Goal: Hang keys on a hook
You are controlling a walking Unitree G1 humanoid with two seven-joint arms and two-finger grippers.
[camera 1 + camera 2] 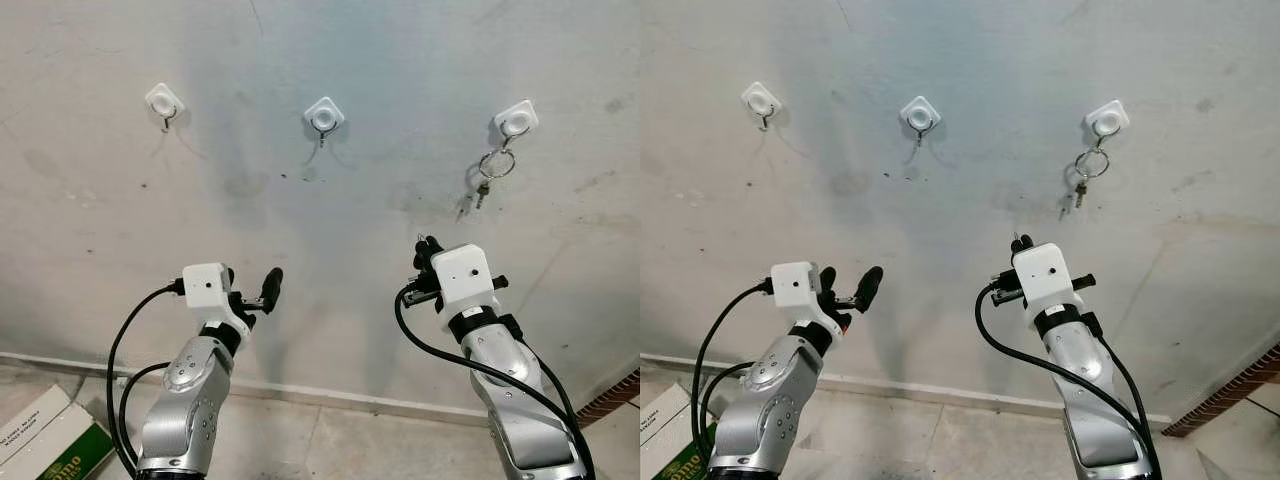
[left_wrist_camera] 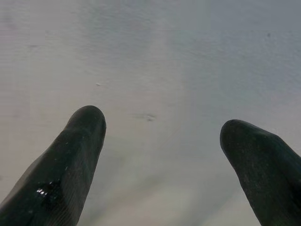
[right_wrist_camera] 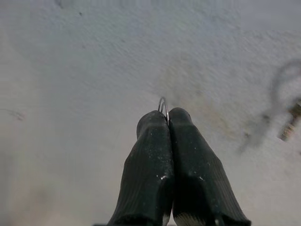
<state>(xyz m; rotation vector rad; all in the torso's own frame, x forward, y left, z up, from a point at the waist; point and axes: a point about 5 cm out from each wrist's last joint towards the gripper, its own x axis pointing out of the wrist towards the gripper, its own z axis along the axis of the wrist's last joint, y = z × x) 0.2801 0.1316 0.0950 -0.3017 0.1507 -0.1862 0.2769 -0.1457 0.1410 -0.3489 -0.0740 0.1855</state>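
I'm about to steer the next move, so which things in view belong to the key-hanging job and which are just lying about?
Job:
- right end effector, shut on a thin key ring
- left hook, bare
- middle hook, bare
- right hook, already carrying hung keys

Lying about:
- left end effector, open and holding nothing
- green and white box on the floor

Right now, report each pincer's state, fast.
Left pincer: open, holding nothing, facing the wall.
Right pincer: shut on a thin metal ring.

White hooks [image 1: 324, 115] — grey wall [image 1: 320, 220] — black claws [image 3: 168, 118].
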